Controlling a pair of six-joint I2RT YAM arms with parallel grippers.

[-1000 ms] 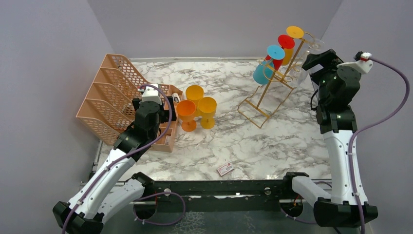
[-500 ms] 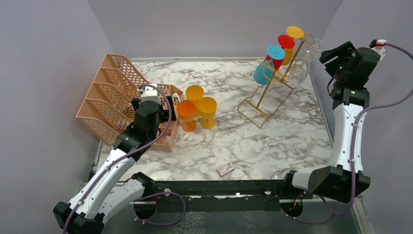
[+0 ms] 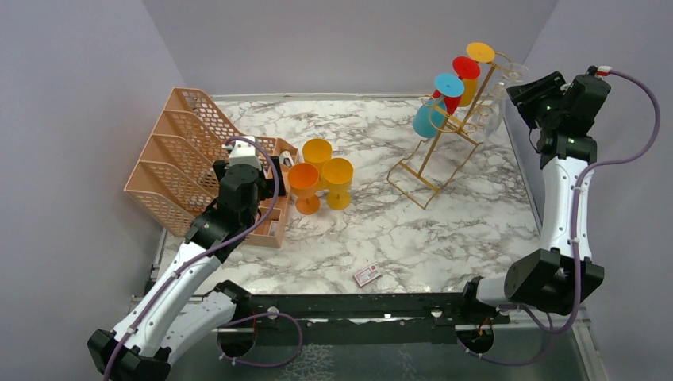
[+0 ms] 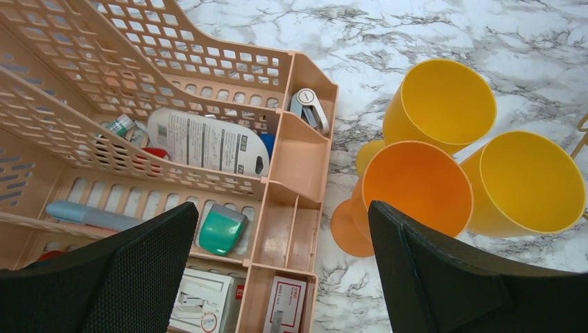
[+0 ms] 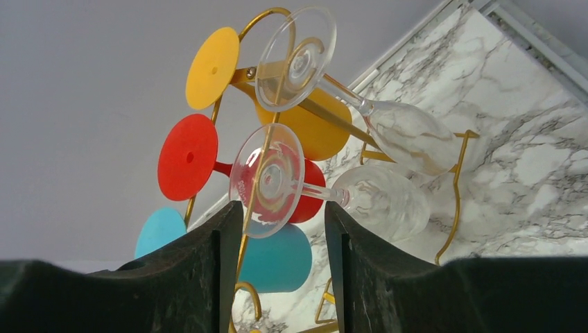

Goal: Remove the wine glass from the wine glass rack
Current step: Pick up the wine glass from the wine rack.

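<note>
Black right claw (image 5: 283,225) stood half-parted and empty, facing the foot of a clear wine glass (image 5: 381,201) hanging on the gold rack (image 5: 243,73), a second clear glass (image 5: 409,135) above it. Left claw (image 4: 283,208) gaped wide, empty, over the peach organizer (image 4: 416,184) on the worktop (image 4: 416,28)

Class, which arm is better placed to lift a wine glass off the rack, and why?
Right. Its hand faces the clear glasses on the rack; the left hand hovers over the peach organizer, across the table.
</note>
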